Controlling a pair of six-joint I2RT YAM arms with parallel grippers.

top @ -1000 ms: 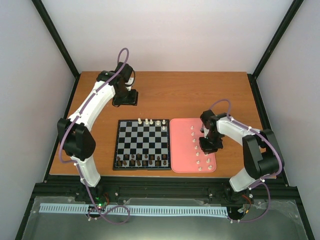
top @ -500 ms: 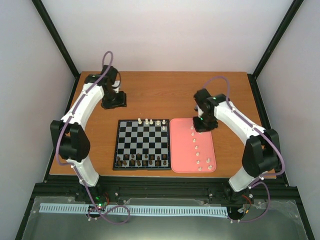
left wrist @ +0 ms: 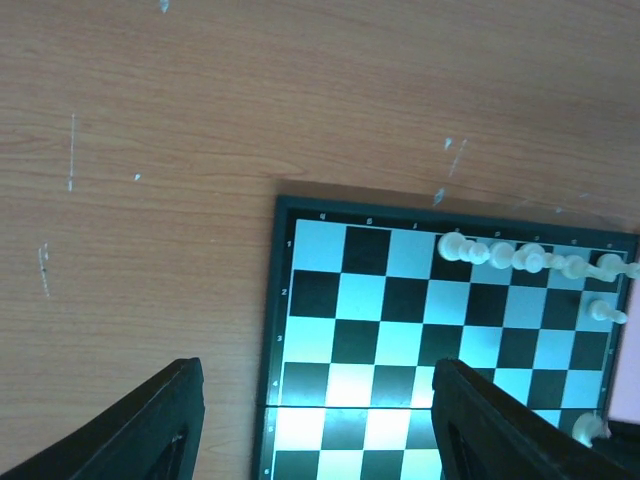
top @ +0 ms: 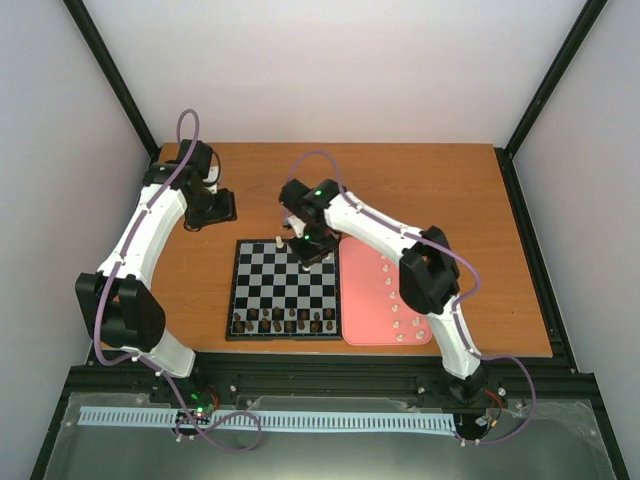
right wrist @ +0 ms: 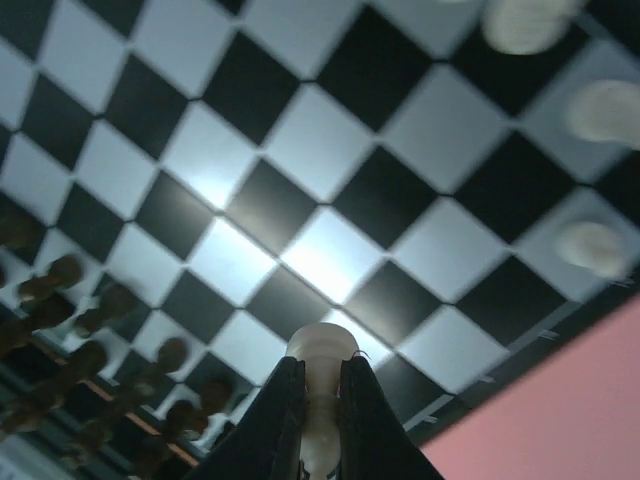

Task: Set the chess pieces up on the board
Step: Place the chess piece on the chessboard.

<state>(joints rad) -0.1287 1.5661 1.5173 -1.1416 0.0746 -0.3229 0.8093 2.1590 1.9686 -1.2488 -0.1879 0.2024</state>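
Note:
The board [top: 284, 287] lies at the table's near edge, left of the middle. My right gripper [top: 311, 252] hangs over its far right squares, shut on a cream chess piece [right wrist: 322, 347] whose rounded head sticks out above the fingertips [right wrist: 285, 400]. In the right wrist view the gripper [right wrist: 320, 385] is above the checks, with blurred cream pieces [right wrist: 604, 108] further off. A row of white pieces [left wrist: 520, 259] stands on the board's far edge, one [left wrist: 601, 311] a rank in. My left gripper [left wrist: 320, 425] is open and holds nothing, beyond the board's far left corner [left wrist: 285, 215]. From above, the left gripper [top: 214, 207] is over bare wood.
A pink tray [top: 365, 300] lies against the board's right side with several white pieces [top: 396, 310] in a line. Dark brown pieces [top: 280, 321] fill the board's near ranks and appear blurred in the right wrist view [right wrist: 95, 320]. Black frame posts stand at the table's corners.
The right arm has swung from the pink tray leftward to the board's far right, shut on a piece. The left arm has drawn back to the left, away from the board.

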